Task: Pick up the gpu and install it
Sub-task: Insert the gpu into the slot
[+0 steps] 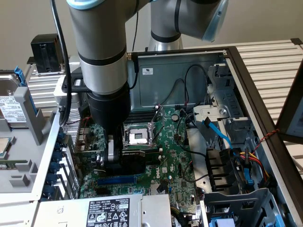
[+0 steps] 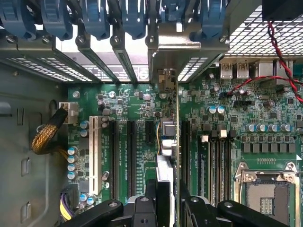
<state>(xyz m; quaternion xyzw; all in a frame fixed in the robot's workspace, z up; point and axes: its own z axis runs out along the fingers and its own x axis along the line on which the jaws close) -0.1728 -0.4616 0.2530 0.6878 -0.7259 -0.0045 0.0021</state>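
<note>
- Green board seen edge-on, with a black shroud on one face. That's the gpu (image 2: 168, 142), upright over the motherboard (image 2: 137, 101) with the gripper (image 2: 166, 204) clamped on it.
- Which way does it run?
- Its long axis goes from the fingers toward the case's rear openings, silver bracket end first.
- Any writing?
- A white sticker (image 1: 106, 213) on the power supply, with print too small to read.
- Room to move?
- The processor socket (image 1: 137, 137) is close on one side. Black slots (image 2: 130, 156) lie on the other.
</note>
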